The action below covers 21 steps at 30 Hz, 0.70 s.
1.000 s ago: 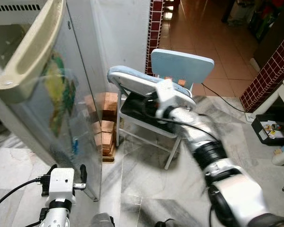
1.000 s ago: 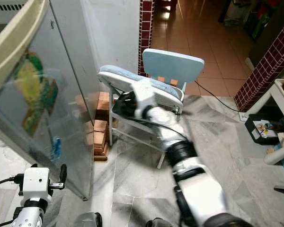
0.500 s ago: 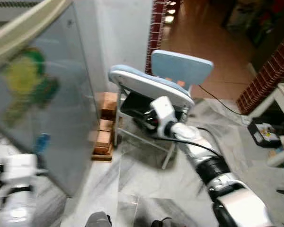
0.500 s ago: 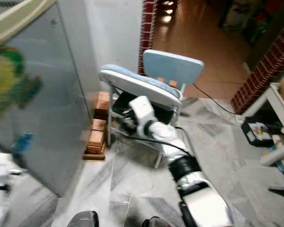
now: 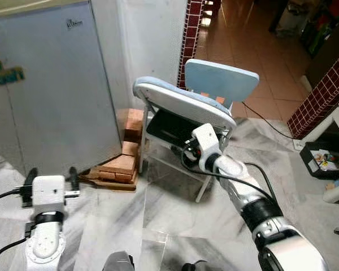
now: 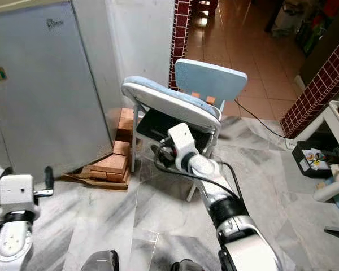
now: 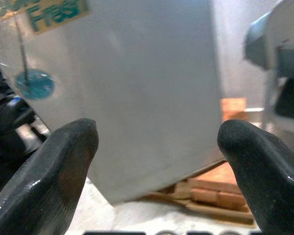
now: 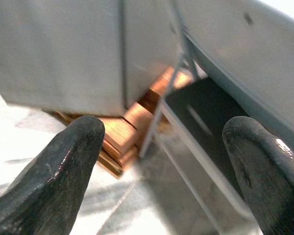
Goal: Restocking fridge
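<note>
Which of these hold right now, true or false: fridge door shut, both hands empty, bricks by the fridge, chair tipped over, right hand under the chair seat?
1. The fridge door is shut. False: it is still partly open.
2. Both hands are closed on items. False: the left hand and the right hand are both open and empty.
3. Bricks lie on the floor beside the fridge. True.
4. The chair lies tipped over on the floor. False: it stands on its legs, with its blue seat folded up at a slant.
5. The right hand is low in front of the chair, at the dark shelf under the seat. True.
</note>
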Tool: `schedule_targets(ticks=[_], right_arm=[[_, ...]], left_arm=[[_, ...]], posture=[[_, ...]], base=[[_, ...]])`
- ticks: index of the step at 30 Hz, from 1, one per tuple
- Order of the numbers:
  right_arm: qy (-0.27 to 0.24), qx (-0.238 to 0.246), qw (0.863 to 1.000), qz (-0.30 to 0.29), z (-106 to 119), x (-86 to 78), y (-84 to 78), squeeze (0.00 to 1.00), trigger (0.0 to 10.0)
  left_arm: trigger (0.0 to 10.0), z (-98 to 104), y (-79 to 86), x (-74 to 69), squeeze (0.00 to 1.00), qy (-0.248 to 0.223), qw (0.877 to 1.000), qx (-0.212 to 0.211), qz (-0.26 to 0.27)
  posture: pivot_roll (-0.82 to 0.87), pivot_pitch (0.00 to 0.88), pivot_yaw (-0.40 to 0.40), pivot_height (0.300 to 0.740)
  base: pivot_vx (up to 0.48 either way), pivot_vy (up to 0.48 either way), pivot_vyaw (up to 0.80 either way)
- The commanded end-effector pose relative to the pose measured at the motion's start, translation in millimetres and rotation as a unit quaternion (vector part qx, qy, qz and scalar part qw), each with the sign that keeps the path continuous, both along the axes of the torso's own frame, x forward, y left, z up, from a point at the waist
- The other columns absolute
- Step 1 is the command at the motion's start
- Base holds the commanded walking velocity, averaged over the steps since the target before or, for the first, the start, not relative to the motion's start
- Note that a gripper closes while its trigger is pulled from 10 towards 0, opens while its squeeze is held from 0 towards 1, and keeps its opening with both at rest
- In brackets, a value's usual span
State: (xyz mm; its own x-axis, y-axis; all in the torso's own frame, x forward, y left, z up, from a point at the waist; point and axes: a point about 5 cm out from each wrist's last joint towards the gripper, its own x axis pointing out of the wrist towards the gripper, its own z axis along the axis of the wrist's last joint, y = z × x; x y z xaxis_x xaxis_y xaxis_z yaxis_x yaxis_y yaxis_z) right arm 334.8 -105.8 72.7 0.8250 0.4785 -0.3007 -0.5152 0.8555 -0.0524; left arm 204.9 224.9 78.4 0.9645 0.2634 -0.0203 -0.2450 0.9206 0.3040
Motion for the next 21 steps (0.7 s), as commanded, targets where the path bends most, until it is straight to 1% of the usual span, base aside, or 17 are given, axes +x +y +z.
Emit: schedule_targets(ticks=[1, 3, 4, 5, 6, 8, 10, 14, 16, 19, 21], right_arm=[[-0.025, 0.019, 0.999, -0.029, 6.4, 0.8, -6.8, 0.00, 10.0], [-0.028, 0.045, 0.997, -0.055, 6.1, -1.6, -11.8, 0.00, 10.0], [-0.028, 0.049, 0.997, -0.060, 6.0, -2.0, -12.8, 0.00, 10.0], [-0.028, 0.049, 0.997, -0.060, 6.0, -2.0, -12.8, 0.00, 10.0], [-0.038, 0.049, 0.996, -0.069, 6.3, -3.5, -16.2, 0.00, 10.0], [-0.036, 0.052, 0.995, -0.077, 5.1, -4.6, -18.6, 0.00, 10.0], [-0.039, 0.058, 0.992, -0.108, 4.3, -6.3, -28.2, 0.00, 10.0], [-0.048, 0.056, 0.988, -0.137, 3.7, -9.8, -40.5, 0.00, 10.0], [-0.042, 0.061, 0.984, -0.162, 0.4, -14.6, -49.5, 0.00, 10.0], [-0.042, 0.055, 0.983, -0.172, -3.2, -20.3, -54.2, 0.00, 10.0], [-0.041, 0.056, 0.982, -0.173, -4.3, -22.1, -54.1, 0.00, 10.0]], left_arm=[[10.0, 0.3, -7.1, -2.1, 0.00, 0.001, 1.000, -0.003, -0.023], [10.0, -1.4, -10.3, -2.7, 0.00, 0.007, 0.999, -0.011, -0.033], [10.0, -1.4, -10.3, -2.9, 0.00, 0.007, 0.999, -0.011, -0.032], [10.0, -1.4, -10.3, -2.9, 0.00, 0.007, 0.999, -0.011, -0.032], [10.0, -1.7, -10.6, -2.5, 0.00, 0.006, 0.999, -0.016, -0.033], [10.0, -1.5, -11.4, -1.9, 0.00, 0.005, 0.999, -0.020, -0.034], [10.0, -0.6, -13.6, -0.7, 0.00, 0.002, 0.999, -0.024, -0.037], [10.0, -0.3, -14.5, -0.7, 0.00, -0.001, 0.999, -0.028, -0.036], [10.0, 0.0, -17.0, -0.6, 0.00, -0.002, 0.999, -0.034, -0.039], [10.0, -0.6, -19.5, -1.0, 0.00, 0.000, 0.998, -0.040, -0.043], [10.0, -1.1, -20.1, -1.6, 0.00, 0.002, 0.998, -0.044, -0.043]], posture=[[0.11, 0.078, -0.012, 0.740], [0.11, 0.077, -0.010, 0.740], [0.11, 0.076, -0.007, 0.740], [0.11, 0.076, -0.007, 0.740], [0.10, 0.074, -0.007, 0.740], [0.10, 0.074, -0.007, 0.740], [0.10, 0.075, -0.010, 0.740], [0.09, 0.075, -0.011, 0.740], [0.09, 0.076, -0.010, 0.740], [0.08, 0.072, -0.004, 0.740], [0.08, 0.072, -0.004, 0.740]], base=[[0.000, 0.000, 0.00], [0.000, 0.000, 0.00], [0.000, 0.000, 0.00], [0.000, 0.000, 0.00], [0.000, 0.000, 0.00], [0.000, 0.000, 0.00], [0.000, 0.000, 0.00], [0.000, 0.000, 0.00], [0.000, 0.148, -0.65], [0.000, 0.419, -0.80], [0.000, 0.480, -0.80]])
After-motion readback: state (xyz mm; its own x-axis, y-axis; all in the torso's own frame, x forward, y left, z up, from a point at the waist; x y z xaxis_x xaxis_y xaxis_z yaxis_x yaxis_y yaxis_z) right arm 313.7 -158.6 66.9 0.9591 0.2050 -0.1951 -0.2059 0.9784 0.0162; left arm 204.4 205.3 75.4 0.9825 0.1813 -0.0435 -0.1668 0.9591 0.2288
